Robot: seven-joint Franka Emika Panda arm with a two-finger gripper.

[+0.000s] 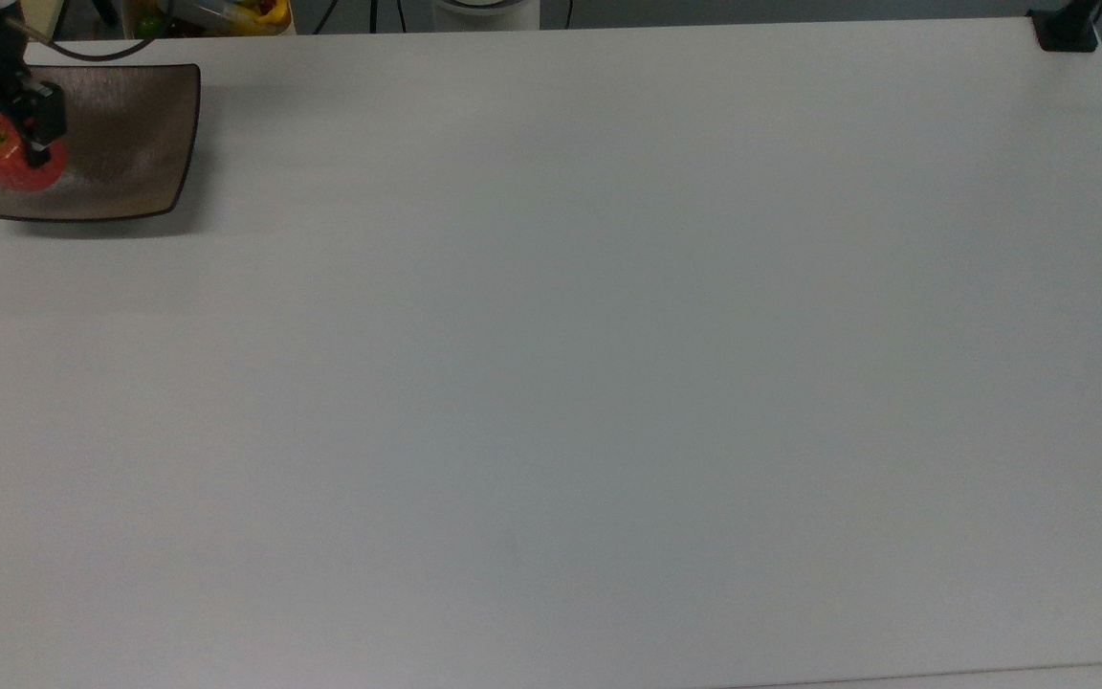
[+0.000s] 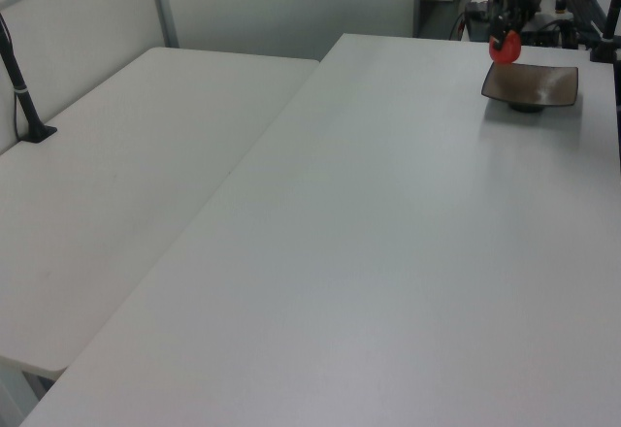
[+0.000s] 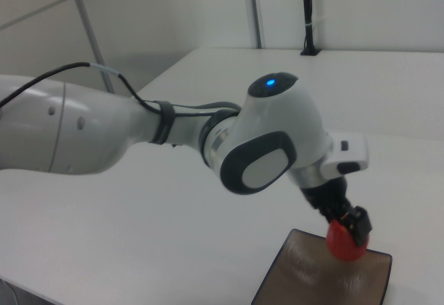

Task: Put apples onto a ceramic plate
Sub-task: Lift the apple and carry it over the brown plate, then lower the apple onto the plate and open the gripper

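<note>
The black fingers are clamped on the apple, one pad showing against its side in the top view and the fruit red below them with a small yellowish patch near its top. The gripper hangs the apple in the air over the plate. In the left view the apple sits clearly higher than the plate and is not touching it. In the right view the apple hovers at the far edge of the plate, with the gripper angled down onto it from the white wrist.

The plate is square and brown with a dark rim and upturned edges (its surface looks brushed), and it lies at the top view's upper left corner of the white table. The apple covers the plate's side nearest the top view's left edge.

Behind the gripper the arm runs back white and grey, with a blue light on the joint and a black cable along it. A second white table stands beside the first at the left view's left.
</note>
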